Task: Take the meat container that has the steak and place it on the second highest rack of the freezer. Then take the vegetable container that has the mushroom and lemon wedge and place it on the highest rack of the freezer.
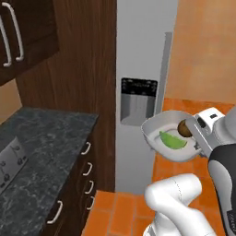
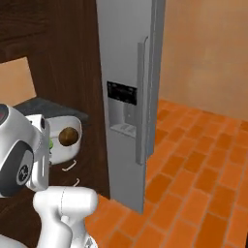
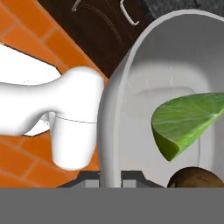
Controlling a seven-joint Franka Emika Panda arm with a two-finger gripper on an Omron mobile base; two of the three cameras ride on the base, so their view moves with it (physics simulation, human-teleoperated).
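Orange brick flooring (image 2: 193, 160) is stretching open right of the tall light-grey freezer (image 2: 127, 72), whose door is sitting open. Beside the dark speckled counter (image 1: 41, 138), the gripper (image 1: 197, 138) is pinching the white container's rim (image 1: 152, 124), carrying brown mushroom (image 1: 184, 129) and lime-green lemon wedge (image 1: 173, 140) aloft.

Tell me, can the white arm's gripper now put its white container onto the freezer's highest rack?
Probably not: the gripper, shut on the white container, faces the outer side of the tall grey freezer's open door.

The freezer (image 1: 138, 69) door stood open ahead, its long handle (image 2: 141, 101) barring the way. Dark cabinets (image 1: 78, 60) walled the left; open orange floor (image 2: 203, 160) lay right.
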